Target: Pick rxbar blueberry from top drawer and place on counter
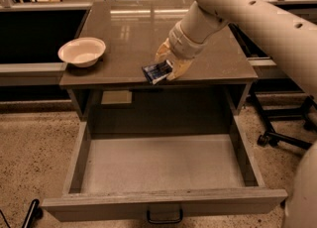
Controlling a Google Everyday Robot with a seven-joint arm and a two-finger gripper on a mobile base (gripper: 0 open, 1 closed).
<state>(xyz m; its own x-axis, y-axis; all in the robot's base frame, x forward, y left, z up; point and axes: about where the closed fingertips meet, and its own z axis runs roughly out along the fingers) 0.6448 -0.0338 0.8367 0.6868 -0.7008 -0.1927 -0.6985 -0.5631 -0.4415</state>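
Observation:
My gripper (162, 69) is shut on the rxbar blueberry (154, 72), a small dark blue bar with white print. It holds the bar just above the front edge of the counter (133, 33), a glossy grey-brown square top. The top drawer (163, 165) is pulled fully open below, its light grey floor bare. Its dark pull handle (164, 218) shows at the bottom of the front panel. My cream arm reaches in from the upper right.
A cream bowl (81, 51) sits on the counter's left side. Long grey ledges run off to the left (29, 68) and right. A chair base with castors (277, 135) stands on the speckled floor at right.

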